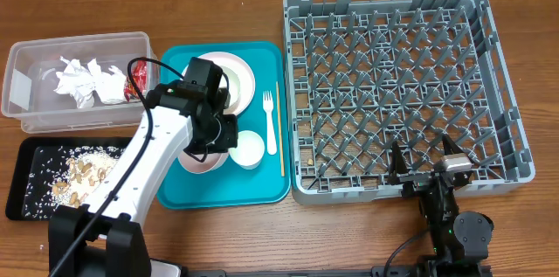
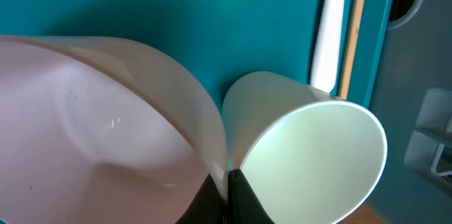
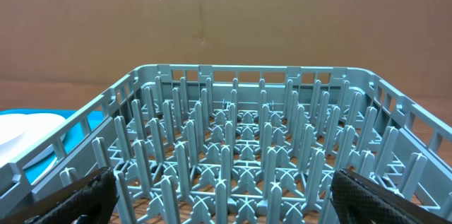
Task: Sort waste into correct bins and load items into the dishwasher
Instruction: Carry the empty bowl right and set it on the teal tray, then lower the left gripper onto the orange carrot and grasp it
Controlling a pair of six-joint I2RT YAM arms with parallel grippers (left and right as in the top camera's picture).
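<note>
Left arm reaches over the teal plastic serving tray (image 1: 262, 191). Left gripper (image 1: 223, 133) (image 2: 226, 190) is clenched on the rim of a pale pink-white round bowl (image 1: 197, 162) (image 2: 92, 125). In the wrist view the bowl's thin wall runs down between the two dark fingers (image 2: 248, 199), one inside the bowl and one outside.

A small white cup (image 1: 249, 148) (image 2: 311, 153) sits just beside the bowl on the outer-finger side, mouth tilted toward the wrist camera. Cannot tell whether cup and bowl touch.

Also on the teal tray:
- a round pale pink-white plate (image 1: 236, 74), beyond the gripper
- a white plastic fork (image 1: 269, 121) (image 2: 329, 33)
- a thin wooden stick (image 1: 280, 133) (image 2: 357, 26), lying alongside the fork on the rack side

Right gripper (image 1: 424, 162) (image 3: 226, 206) is spread wide and holds nothing. It sits at the near edge of the large square grey plastic dish rack (image 1: 402, 76) (image 3: 240, 146), with pegs showing between the fingers.

The clear plastic rectangular tub (image 1: 26, 93) holds crumpled white paper napkin balls (image 1: 83, 83) and a red shiny snack wrapper (image 1: 129, 90). The shallow black rectangular tray (image 1: 22, 198) holds white rice grains (image 1: 39, 176) and beige food scraps (image 1: 87, 170).
</note>
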